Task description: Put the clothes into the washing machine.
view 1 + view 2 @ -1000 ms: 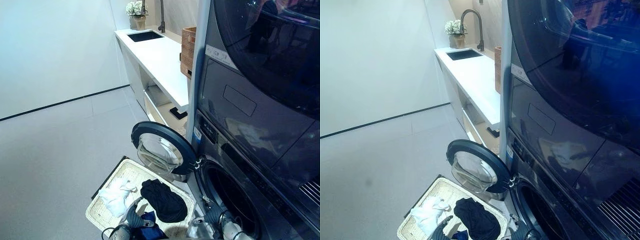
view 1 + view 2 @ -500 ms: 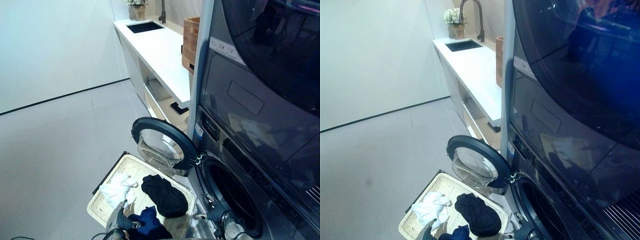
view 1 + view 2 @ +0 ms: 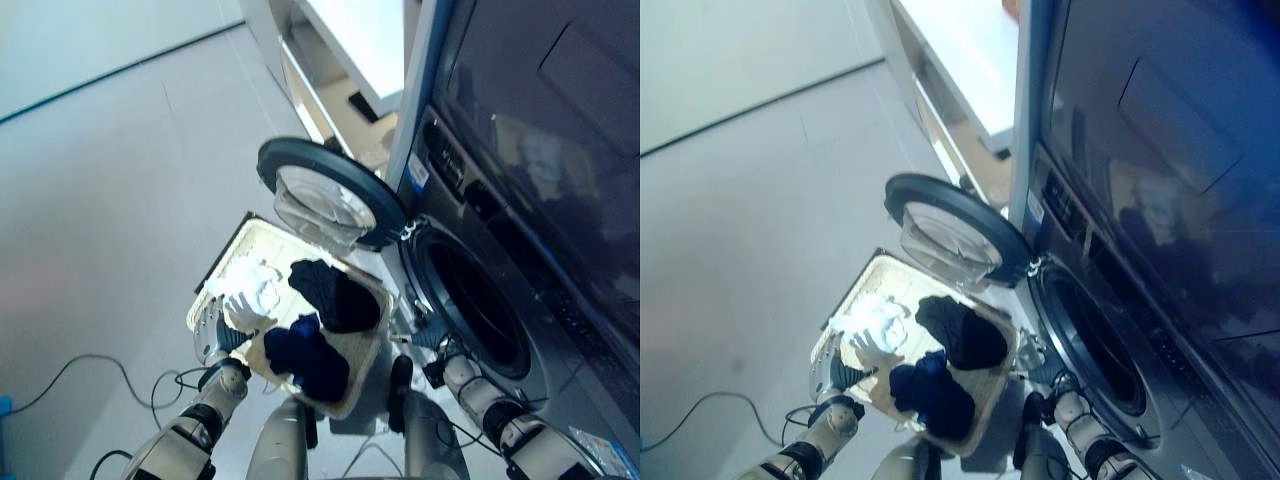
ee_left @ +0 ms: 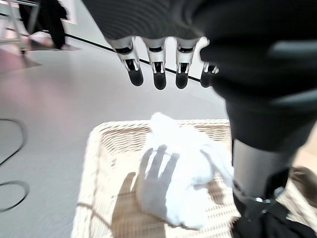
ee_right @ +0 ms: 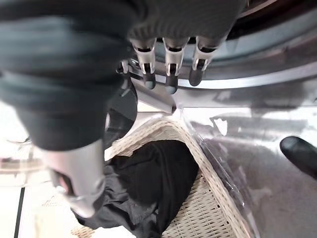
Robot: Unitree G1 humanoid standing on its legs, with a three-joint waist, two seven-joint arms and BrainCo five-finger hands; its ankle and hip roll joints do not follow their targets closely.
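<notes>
Wicker, pale and woven, forms the laundry basket (image 3: 218, 290) on the floor just before the washing machine (image 3: 480, 310), whose round door (image 3: 330, 190) stands swung open above the basket's far end. In it lie a white garment (image 4: 178, 173), a black garment (image 5: 148, 183) and a dark blue garment (image 3: 300, 355). The left hand (image 3: 212, 330) hovers over the white garment, the right hand (image 3: 1048, 372) hangs by the drum opening; both have relaxed, empty fingers.

Clothes (image 3: 312, 320) in basket (image 3: 222, 280) beside washer (image 3: 480, 310)
</notes>
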